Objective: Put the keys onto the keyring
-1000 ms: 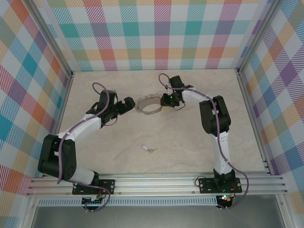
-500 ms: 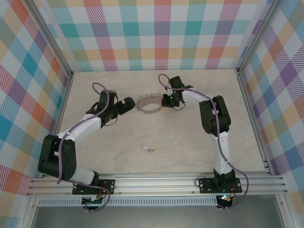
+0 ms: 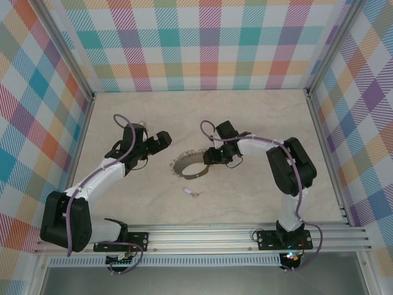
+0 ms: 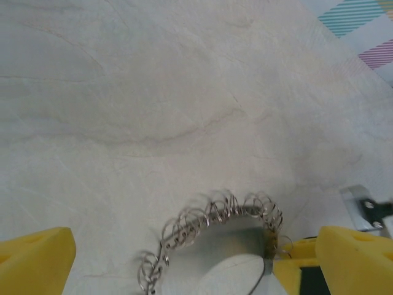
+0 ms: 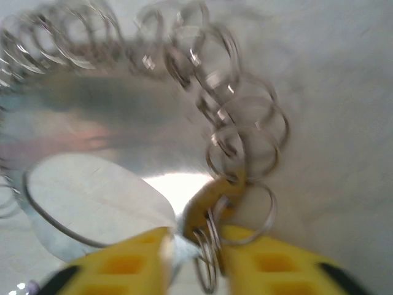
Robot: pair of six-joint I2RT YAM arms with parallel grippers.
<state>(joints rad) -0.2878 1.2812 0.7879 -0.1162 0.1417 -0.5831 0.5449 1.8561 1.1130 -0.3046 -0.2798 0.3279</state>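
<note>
Marbled beige surface [image 3: 258, 123]. Mid-surface, large grey scalloped metal keyring [image 3: 195, 175], right rim between fingers of half-open right pincer [image 3: 210, 161]; left pincer [image 3: 166, 138] nearby, wide open, empty. Toward near edge, apart, tiny lilac-white tabbed keys [image 3: 189, 192].

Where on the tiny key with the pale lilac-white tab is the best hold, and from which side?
The tiny lilac-white-tabbed key lies flat on the table, apart from the scalloped grey metal keyring. Probably pinch its pale tab, the larger end, coming straight down from above.
</note>
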